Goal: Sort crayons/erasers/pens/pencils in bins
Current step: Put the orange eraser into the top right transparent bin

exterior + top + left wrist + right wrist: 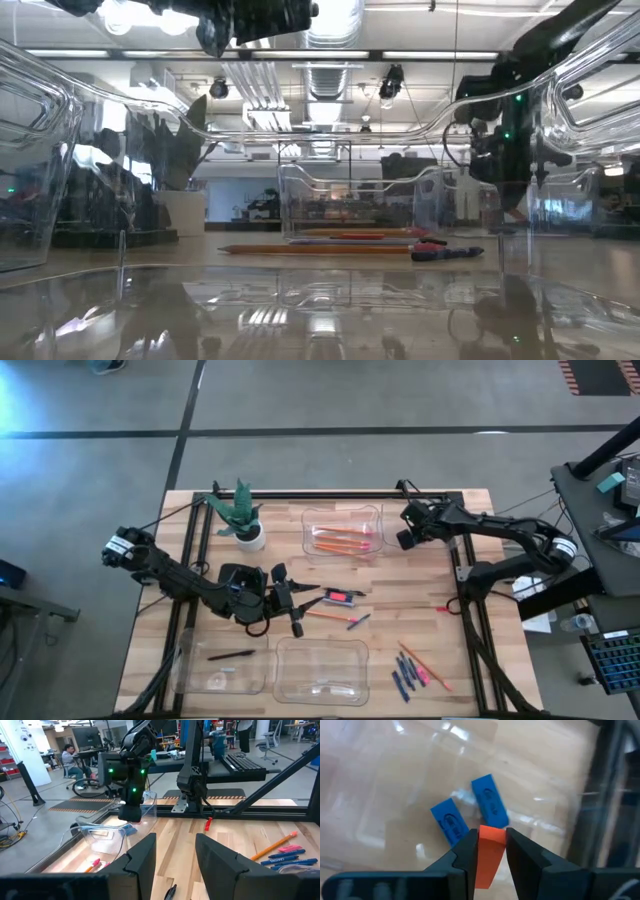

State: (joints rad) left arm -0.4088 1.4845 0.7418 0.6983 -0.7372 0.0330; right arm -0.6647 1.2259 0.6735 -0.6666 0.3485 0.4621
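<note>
Orange eraser [489,854] pinched between right fingers [465,855].

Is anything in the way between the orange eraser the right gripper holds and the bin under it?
No, nothing visible. The right gripper grips the orange eraser just above the clear bin, where two blue erasers lie. Only air lies between. The left gripper waits mid-table, open.
</note>
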